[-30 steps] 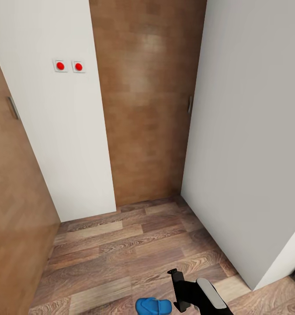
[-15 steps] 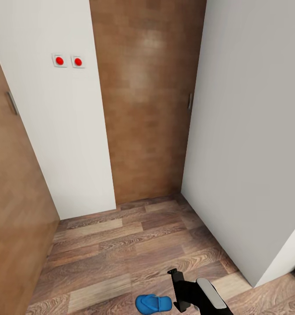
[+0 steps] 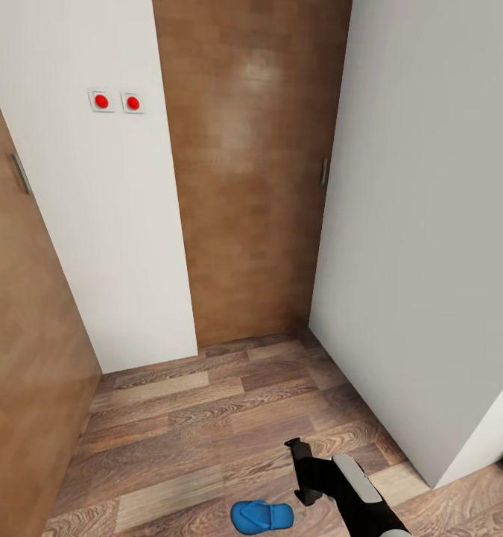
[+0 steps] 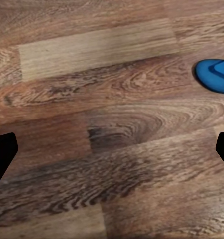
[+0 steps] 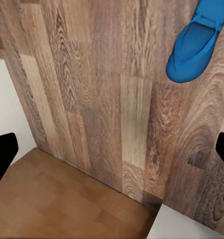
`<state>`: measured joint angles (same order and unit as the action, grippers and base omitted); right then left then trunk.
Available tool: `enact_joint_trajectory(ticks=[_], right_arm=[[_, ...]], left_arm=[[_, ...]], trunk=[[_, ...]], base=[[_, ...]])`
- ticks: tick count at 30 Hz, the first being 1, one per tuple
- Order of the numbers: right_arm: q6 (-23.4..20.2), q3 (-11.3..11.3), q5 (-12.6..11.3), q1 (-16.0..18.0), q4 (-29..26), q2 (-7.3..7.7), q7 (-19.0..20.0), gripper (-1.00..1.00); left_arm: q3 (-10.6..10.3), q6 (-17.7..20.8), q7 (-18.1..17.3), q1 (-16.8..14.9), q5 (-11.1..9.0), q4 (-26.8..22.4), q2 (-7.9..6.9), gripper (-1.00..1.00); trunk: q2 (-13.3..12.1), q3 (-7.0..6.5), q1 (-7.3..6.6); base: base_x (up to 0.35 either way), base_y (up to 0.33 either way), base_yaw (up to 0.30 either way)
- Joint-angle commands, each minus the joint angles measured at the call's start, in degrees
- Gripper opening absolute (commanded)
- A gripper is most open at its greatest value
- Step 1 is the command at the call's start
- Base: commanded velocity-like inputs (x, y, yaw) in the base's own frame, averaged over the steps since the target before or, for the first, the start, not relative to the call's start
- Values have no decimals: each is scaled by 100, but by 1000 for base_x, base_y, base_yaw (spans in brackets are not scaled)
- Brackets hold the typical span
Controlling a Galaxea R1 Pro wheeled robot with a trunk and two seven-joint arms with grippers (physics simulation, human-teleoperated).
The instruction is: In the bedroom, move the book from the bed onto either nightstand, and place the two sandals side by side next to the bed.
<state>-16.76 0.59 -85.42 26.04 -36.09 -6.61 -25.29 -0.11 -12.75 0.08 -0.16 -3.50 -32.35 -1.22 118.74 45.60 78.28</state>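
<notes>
One bright blue sandal [image 3: 262, 517] lies flat on the wood-plank floor at the bottom of the head view. My right gripper [image 3: 302, 471] hovers just to the right of it, open, with nothing between its fingers. The right wrist view shows the sandal [image 5: 196, 42] off to one side of the open right gripper [image 5: 112, 152]. The left gripper [image 4: 112, 152] is open over bare floor, with the sandal's rounded end [image 4: 216, 74] at the picture's edge. The book, the bed and the nightstand are out of view.
I face a narrow corner. A tan wooden door [image 3: 251, 171] stands ahead and another door [image 3: 20, 335] at the left. A white wall [image 3: 109, 224] carries two red buttons [image 3: 117, 101]. A white wall [image 3: 430, 224] closes the right side.
The view has tilted slightly downward. My right gripper has moved a little forward, away from me, beside the sandal. The sandal has not moved.
</notes>
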Motion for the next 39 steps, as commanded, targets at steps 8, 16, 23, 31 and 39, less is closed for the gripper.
enact_joint_trajectory(ticks=[8,16,23,31,39], right_arm=[[-11,17,-52,106,2,-6,-26,100],[-12,20,-54,111,7,-7,-29,100],[-12,20,-54,112,161,-7,-29,100],[-12,20,-54,112,253,-7,-29,100],[-12,20,-54,112,343,-7,-29,100]], left_arm=[[-6,-9,1,-2,-36,0,-1,100],[-6,-9,1,-2,-36,0,-1,100],[-6,-8,1,-2,-36,0,-1,100],[-6,-8,3,-2,-36,0,-1,100],[-6,-9,1,-2,-36,0,-1,100]], trunk=[[325,150,176],[645,293,351],[926,419,505],[1247,563,681],[1568,706,856]], base=[[0,0,0],[0,0,0],[0,0,0],[0,0,0],[0,0,0]])
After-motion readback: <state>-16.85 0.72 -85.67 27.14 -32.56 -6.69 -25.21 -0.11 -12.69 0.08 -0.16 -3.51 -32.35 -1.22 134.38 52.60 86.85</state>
